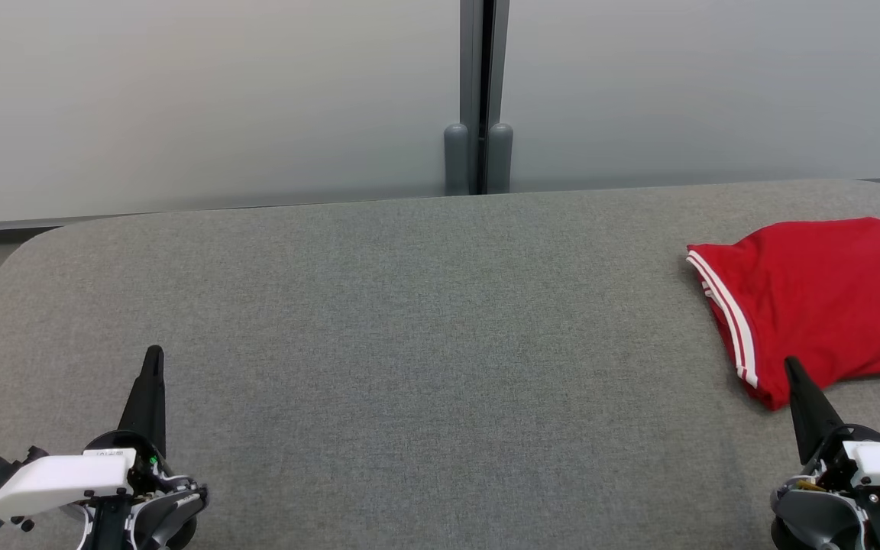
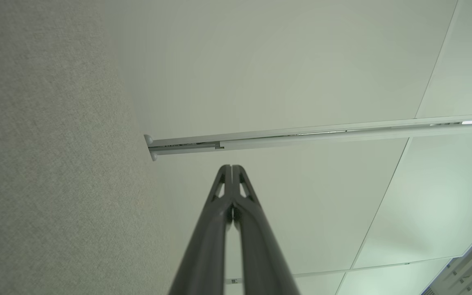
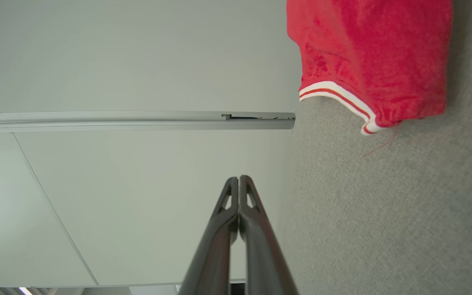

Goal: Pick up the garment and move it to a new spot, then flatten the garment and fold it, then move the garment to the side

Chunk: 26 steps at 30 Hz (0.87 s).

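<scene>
A rounded table of grey woven fabric spans the frame. At the right edge lies the garment, smooth red jersey folded roughly square, with white-striped trim. The left gripper, lower left, and right gripper, lower right, taper to closed dark points, both empty.

garment on the table at its right edge, toward the far right corner, left tool over the near left corner, right tool just before the garment, wall behind the far edge
</scene>
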Available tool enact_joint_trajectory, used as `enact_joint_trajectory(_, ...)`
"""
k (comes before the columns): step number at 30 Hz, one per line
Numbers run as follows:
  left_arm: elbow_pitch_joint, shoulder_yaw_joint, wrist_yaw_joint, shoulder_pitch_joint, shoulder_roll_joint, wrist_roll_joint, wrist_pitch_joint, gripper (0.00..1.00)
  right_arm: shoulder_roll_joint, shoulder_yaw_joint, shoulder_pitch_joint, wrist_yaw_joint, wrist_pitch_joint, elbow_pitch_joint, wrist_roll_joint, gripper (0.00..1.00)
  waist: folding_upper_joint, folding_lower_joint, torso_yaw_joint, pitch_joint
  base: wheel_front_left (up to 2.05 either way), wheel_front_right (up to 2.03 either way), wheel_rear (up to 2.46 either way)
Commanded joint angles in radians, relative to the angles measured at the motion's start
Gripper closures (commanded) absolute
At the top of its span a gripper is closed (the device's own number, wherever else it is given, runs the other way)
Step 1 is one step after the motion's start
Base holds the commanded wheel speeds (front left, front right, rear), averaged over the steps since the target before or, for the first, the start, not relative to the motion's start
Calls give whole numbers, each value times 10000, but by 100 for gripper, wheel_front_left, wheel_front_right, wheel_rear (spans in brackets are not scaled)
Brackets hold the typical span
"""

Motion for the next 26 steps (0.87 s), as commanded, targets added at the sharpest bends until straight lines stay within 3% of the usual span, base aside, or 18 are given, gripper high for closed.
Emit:
enact_joint_trajectory(1,5,41,-57,-111,25,-12,37,100,-40,-23,-78,4,35,-34,19,100,0,0,0,-1,0,0,0)
enact_joint_trajectory(26,3,38,-55,-110,25,-14,35,100,-40,-20,-78,4,33,-34,21,100,0,0,0,0,0,0,0)
